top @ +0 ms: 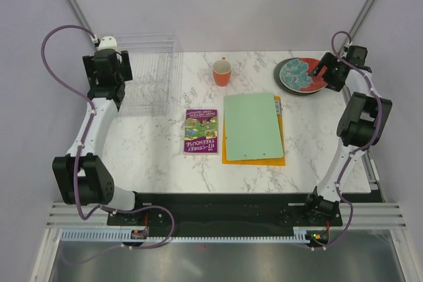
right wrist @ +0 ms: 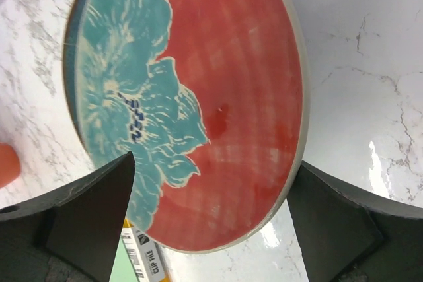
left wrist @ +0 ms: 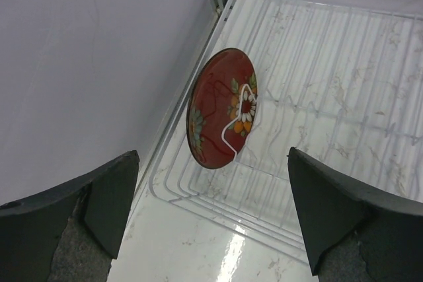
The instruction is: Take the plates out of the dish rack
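The left fingers (left wrist: 99, 196) were spread wide and gripped nothing above the clear dish rack (top: 155, 64). There a flowered red plate (left wrist: 221, 107) stood on edge among the thin dividers, close to one side wall and near a corner. At the far right corner of the marble worktop (top: 145, 143), the right fingers (right wrist: 86, 209) hung just as wide and empty over a red-and-teal plate (right wrist: 198, 90). That plate lay flat on top of a grey-green plate (top: 280, 76). Seen from overhead, the rack sat at the far left of the worktop, with an orange cup (top: 222, 72) standing between it and the two stacked plates. Nearer the arms, a pale green board (top: 253, 125) lay over an orange sheet (top: 254, 158). A purple book (top: 201, 131) lay just beside them on the left.
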Action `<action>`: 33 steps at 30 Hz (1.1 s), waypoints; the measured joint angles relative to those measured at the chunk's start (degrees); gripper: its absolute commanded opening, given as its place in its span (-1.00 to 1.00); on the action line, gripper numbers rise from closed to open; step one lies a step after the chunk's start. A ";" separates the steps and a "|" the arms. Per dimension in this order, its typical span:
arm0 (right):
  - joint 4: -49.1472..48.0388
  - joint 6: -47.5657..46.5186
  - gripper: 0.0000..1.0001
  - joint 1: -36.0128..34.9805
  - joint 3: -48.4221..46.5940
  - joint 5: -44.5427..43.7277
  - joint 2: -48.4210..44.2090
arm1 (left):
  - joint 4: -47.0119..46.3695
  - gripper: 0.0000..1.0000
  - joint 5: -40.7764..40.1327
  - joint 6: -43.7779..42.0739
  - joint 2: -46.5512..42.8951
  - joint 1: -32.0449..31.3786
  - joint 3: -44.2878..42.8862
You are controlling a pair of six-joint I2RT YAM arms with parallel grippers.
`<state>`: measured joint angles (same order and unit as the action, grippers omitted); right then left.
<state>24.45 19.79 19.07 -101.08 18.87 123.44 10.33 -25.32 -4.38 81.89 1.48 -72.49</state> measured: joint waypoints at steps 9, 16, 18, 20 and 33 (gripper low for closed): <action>9.07 -4.31 0.96 -1.99 -7.98 -2.40 7.82 | 0.59 1.00 4.09 0.22 10.49 5.42 -4.13; 13.00 -6.73 0.96 -3.10 -11.72 -5.49 9.68 | 0.74 0.99 7.39 1.86 14.10 8.90 -7.26; 12.66 -7.15 0.96 -3.23 -11.17 -6.49 9.46 | 0.72 1.00 7.78 2.91 14.53 9.86 -7.52; 12.00 -7.45 0.96 -3.32 -8.72 -7.50 8.11 | 0.72 1.00 7.89 3.43 15.23 10.73 -8.07; 9.14 -7.65 0.96 -4.20 1.90 -8.87 -6.10 | 0.24 0.67 10.40 4.83 22.32 12.44 -10.14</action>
<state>33.58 12.14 14.87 -99.18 10.00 117.34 10.57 -14.92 0.45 104.20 13.91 -82.63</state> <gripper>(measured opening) 0.982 0.862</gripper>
